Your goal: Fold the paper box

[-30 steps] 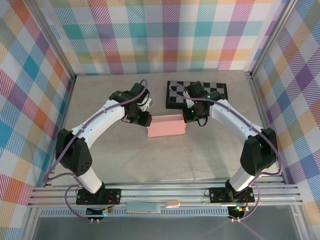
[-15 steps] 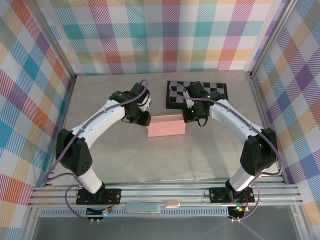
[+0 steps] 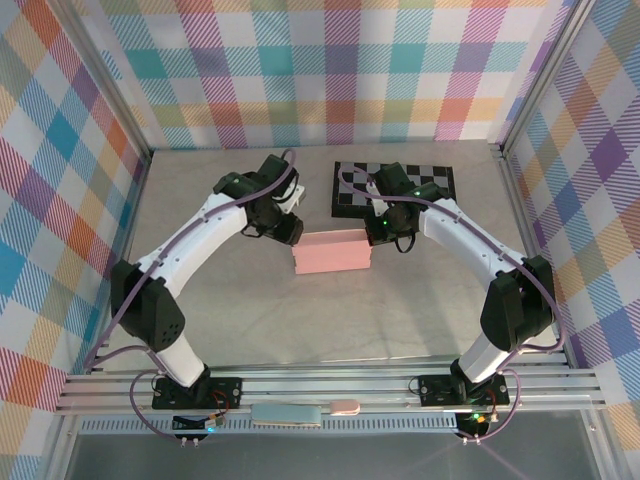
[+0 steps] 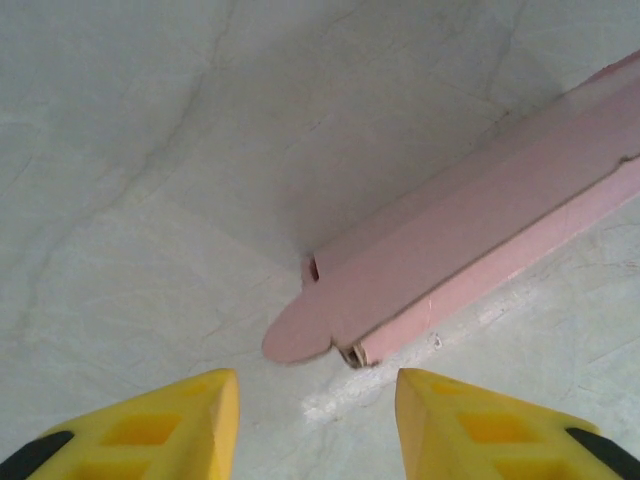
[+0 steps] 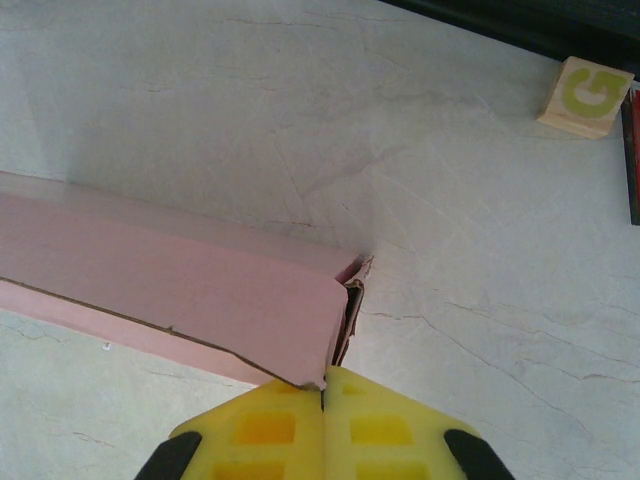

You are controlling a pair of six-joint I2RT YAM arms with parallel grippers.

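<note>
Pink paper box sits mid-frame on the desk, nearly closed: right end effector pressed together at its end corner, left end effector apart and empty, facing the loose rounded tab, which looks next for tucking.

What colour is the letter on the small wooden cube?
Green, on the pale wooden cube; right wrist view.
</note>
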